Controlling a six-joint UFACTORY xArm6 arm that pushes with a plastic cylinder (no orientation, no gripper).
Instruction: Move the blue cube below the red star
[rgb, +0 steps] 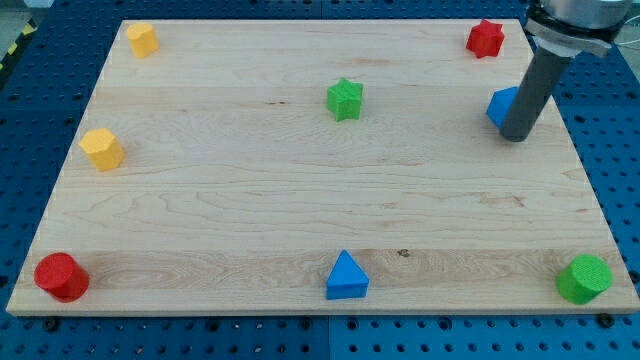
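The blue cube (500, 105) sits near the view's right edge of the wooden board, partly hidden behind my rod. The red star (485, 38) lies at the view's top right corner, above the cube and slightly to its left. My tip (513, 137) rests on the board just to the lower right of the blue cube, touching or nearly touching it.
A green star (345, 99) lies at top centre. A yellow block (141, 39) is at top left, another yellow block (101, 148) at mid left. A red cylinder (61, 277) is at bottom left, a blue triangular block (346, 276) at bottom centre, a green cylinder (584, 278) at bottom right.
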